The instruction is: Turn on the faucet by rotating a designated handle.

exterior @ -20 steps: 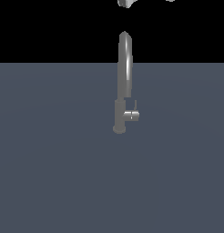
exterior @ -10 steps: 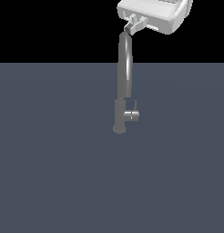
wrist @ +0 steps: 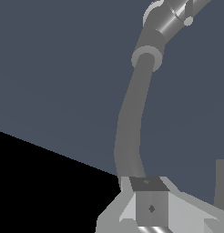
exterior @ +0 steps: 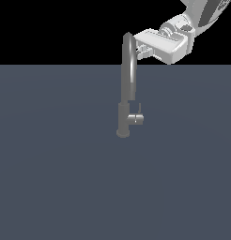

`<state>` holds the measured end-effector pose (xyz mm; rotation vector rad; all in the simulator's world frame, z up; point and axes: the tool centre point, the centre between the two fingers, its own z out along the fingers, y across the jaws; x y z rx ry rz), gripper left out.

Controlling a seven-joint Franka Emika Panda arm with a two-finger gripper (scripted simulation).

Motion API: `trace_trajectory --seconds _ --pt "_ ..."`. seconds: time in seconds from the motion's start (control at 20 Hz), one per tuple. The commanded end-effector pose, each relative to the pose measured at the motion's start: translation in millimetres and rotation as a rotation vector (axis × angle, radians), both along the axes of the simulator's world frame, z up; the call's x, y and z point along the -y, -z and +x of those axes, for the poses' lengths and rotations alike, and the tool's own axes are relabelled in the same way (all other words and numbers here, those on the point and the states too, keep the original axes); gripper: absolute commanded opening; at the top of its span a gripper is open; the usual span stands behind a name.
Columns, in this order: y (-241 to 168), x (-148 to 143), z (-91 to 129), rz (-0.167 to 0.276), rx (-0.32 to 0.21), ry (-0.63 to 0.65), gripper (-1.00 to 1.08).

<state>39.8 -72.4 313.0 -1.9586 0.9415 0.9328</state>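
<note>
The faucet (exterior: 123,117) stands upright on the dark grey surface, and its arched spout (exterior: 128,51) rises above the horizon line. The handle (exterior: 135,119) is a short stub on the exterior view's right of the body, with a thin lever (exterior: 139,110) pointing up. My gripper (exterior: 143,49) hangs high up, just to the exterior view's right of the spout's top and far above the handle. In the wrist view the spout (wrist: 129,136) runs away to the body (wrist: 148,54) and handle (wrist: 175,16). The fingers (wrist: 150,202) stand apart with nothing between them.
The flat dark grey surface (exterior: 56,178) spreads around the faucet base (exterior: 122,133). The white hand and arm (exterior: 192,23) come in from the upper corner on the exterior view's right.
The gripper has come down from the top edge and now sits beside the top of the spout, with more of the arm showing. The faucet and handle have not moved.
</note>
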Motion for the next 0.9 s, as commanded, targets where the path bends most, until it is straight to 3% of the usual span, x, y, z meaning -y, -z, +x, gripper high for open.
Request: trace_trajectory --seconds 0.0,0.55,0.85 --pt "17.8 5.6 9.1 0.047 -0.046 0.045 -1.0" --pt "109.6 23.8 36.9 0.261 -0.265 0.263 -1.0" --pt "151.8 25.6 41.4 0.35 -0.359 0.357 -1.0"
